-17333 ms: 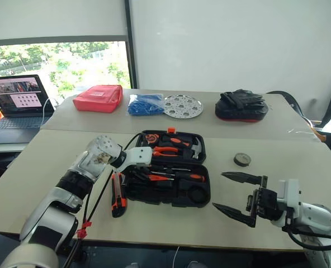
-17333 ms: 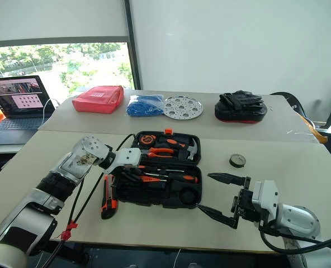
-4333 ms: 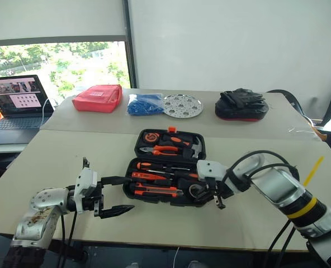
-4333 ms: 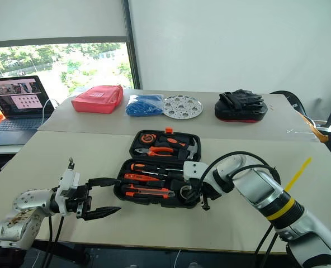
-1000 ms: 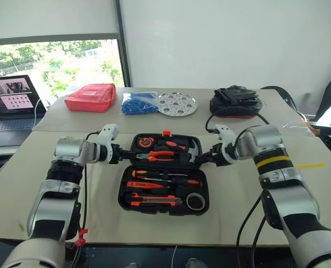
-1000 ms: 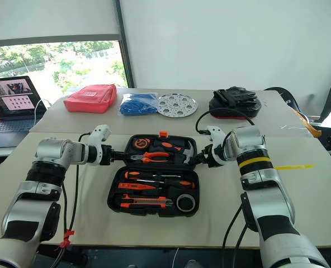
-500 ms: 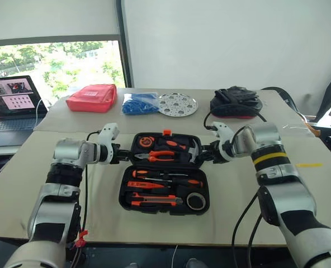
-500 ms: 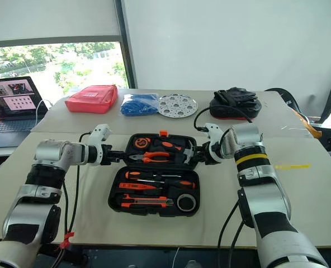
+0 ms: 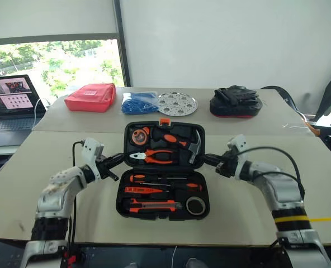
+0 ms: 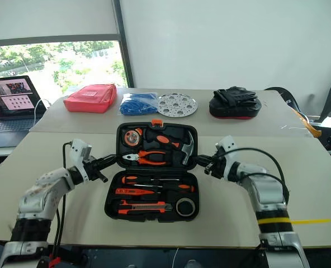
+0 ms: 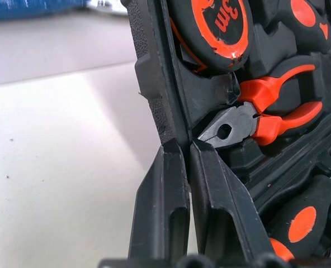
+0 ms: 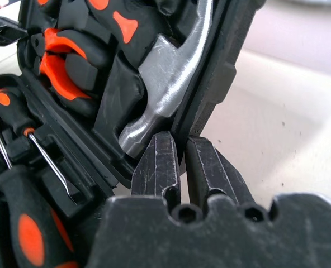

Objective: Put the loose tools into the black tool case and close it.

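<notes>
The black tool case [image 9: 119,196] lies open mid-table, its lid [image 9: 128,129] tilted up off the table. In the base sit the screwdrivers [image 9: 164,180], the utility knife [image 9: 152,206] and the tape roll [image 9: 195,206]. Pliers [image 9: 154,157], a hammer [image 9: 192,146] and a tape measure sit in the lid. My left gripper [image 9: 116,160] is shut on the lid's left rim [image 11: 154,84], fingers [image 11: 164,190] pinching the edge. On the lid's right rim [image 12: 216,78] my right gripper [image 9: 208,160] is likewise shut, one finger [image 12: 159,162] beside the hammer head.
On the far table are a red pouch [image 9: 90,97], a blue bundle [image 9: 138,103], a perforated metal disc [image 9: 177,104] and a black bag with a red rim [image 9: 235,104]. A laptop [image 9: 9,105] stands far left. A yellow strip [image 9: 322,219] sticks out from my right arm.
Both grippers have shut on the lid's side rims and drawn back toward me. The lid, flat on the table a second ago, now tilts upward.
</notes>
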Motion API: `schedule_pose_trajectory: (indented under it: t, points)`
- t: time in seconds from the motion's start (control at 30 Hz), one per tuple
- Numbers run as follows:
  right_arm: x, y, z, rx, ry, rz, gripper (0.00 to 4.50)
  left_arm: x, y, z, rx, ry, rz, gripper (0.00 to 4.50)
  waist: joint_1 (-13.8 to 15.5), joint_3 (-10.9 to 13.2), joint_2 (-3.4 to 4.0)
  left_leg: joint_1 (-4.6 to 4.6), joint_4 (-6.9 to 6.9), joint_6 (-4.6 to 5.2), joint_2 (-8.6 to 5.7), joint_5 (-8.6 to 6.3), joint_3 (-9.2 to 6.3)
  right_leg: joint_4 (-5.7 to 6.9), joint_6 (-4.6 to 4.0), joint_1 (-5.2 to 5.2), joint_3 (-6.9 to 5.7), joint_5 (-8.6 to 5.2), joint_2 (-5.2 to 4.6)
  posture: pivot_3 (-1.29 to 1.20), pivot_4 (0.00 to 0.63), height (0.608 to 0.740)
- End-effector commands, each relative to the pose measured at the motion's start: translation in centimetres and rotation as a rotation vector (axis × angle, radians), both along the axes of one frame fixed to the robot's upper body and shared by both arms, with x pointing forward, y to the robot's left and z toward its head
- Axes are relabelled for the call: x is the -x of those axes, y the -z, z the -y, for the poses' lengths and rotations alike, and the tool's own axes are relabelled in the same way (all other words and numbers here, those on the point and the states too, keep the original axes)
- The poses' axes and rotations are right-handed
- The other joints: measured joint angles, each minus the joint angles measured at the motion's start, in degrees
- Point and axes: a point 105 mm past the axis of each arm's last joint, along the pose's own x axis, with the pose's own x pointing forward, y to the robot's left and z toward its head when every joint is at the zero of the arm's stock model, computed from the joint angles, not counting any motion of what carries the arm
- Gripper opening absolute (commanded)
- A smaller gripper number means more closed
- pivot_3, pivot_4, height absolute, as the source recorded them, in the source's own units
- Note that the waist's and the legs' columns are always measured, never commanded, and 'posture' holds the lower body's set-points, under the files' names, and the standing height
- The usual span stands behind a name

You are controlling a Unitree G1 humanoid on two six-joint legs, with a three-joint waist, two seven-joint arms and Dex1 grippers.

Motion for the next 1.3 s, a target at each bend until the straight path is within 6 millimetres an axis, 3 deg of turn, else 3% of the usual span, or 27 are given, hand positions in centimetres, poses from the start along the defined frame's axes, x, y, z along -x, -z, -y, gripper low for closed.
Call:
schedule_pose_trajectory:
  t: [0.03,0.27,0.33,0.4,0.63,0.7,0.83,0.97,1.13,1.23,1.3]
  points:
    - [1.7,-2.0,-0.5,0.1,-0.094,0.323,0.07,2.3,-2.3,1.0,-0.114,0.119,0.286,0.0,0.0,0.0,0.0,0.02,-0.01,0.0,0.0,0.0,0.01,-0.08,0.0,0.02,0.0,0.0,0.0,0.0,0.15,0.74]
    - [4.3,-0.1,-0.6,0.232,-0.263,0.537,0.07,3.9,-0.3,0.6,-0.309,0.19,0.423,0.0,0.1,0.0,0.0,0.13,0.01,-0.03,0.01,0.03,0.02,-0.1,-0.01,0.12,0.0,0.02,0.02,0.0,0.15,0.74]
    - [5.1,0.0,-0.4,0.276,-0.312,0.62,0.93,4.6,0.2,0.7,-0.361,0.225,0.46,0.0,0.0,0.0,0.0,0.21,-0.01,-0.03,0.02,0.03,0.03,-0.11,-0.01,0.17,0.01,0.02,0.03,0.0,0.15,0.74]
    - [5.1,0.3,-0.3,0.282,-0.327,0.63,1.5,4.9,0.6,0.8,-0.368,0.255,0.462,0.0,-0.1,0.0,0.0,0.32,-0.07,-0.02,0.04,0.02,0.05,-0.12,-0.02,0.24,0.02,0.01,0.05,0.0,0.15,0.74]
    - [6.3,0.3,-0.1,0.456,-0.429,0.868,3.98,6.9,1.7,0.8,-0.474,0.343,0.516,2.53,-0.1,0.0,0.0,0.92,-0.09,0.01,0.1,0.0,0.07,-0.29,-0.02,0.9,0.02,0.01,0.07,0.0,0.15,0.74]
    - [6.7,0.7,0.1,0.509,-0.467,0.905,4.49,7.4,2.0,0.5,-0.508,0.367,0.524,3.16,-0.1,0.0,0.0,1.0,-0.08,0.01,0.09,0.0,0.09,-0.27,-0.02,0.98,0.04,0.01,0.06,0.0,0.15,0.74]
    - [7.2,1.6,1.2,0.577,-0.512,0.901,4.5,7.9,2.2,-1.2,-0.521,0.344,0.462,4.33,0.0,0.0,-0.01,1.27,-0.09,0.02,0.12,0.0,0.1,-0.25,-0.03,1.23,0.06,0.01,0.08,0.0,0.15,0.74]
    - [7.5,2.1,2.7,0.61,-0.504,0.86,4.5,8.5,2.5,-3.1,-0.499,0.325,0.343,4.33,0.0,0.0,-0.01,1.51,-0.13,0.06,0.15,-0.02,0.17,-0.29,-0.03,1.49,0.12,0.0,0.03,0.0,0.15,0.74]
    - [7.9,2.6,4.6,0.627,-0.467,0.771,4.5,9.7,3.0,-6.3,-0.377,0.299,-0.006,4.33,-0.1,0.1,-0.11,2.04,-0.27,0.16,0.29,-0.08,0.15,-0.58,-0.1,2.07,0.0,-0.06,0.12,0.0,0.15,0.74]
    - [8.5,2.8,5.4,0.62,-0.47,0.689,4.5,10.4,3.5,-7.2,-0.416,0.323,-0.097,4.33,-0.1,0.1,-0.08,2.06,-0.31,0.16,0.28,-0.09,0.15,-0.56,-0.14,2.05,0.0,-0.1,0.13,0.0,0.15,0.74]
    - [9.3,3.3,5.7,0.566,-0.491,0.544,3.98,10.1,3.6,-6.8,-0.429,0.332,-0.083,4.44,-0.1,0.1,-0.05,2.07,-0.32,0.16,0.25,-0.09,0.18,-0.56,-0.13,2.05,0.04,-0.1,0.09,0.0,0.15,0.74]
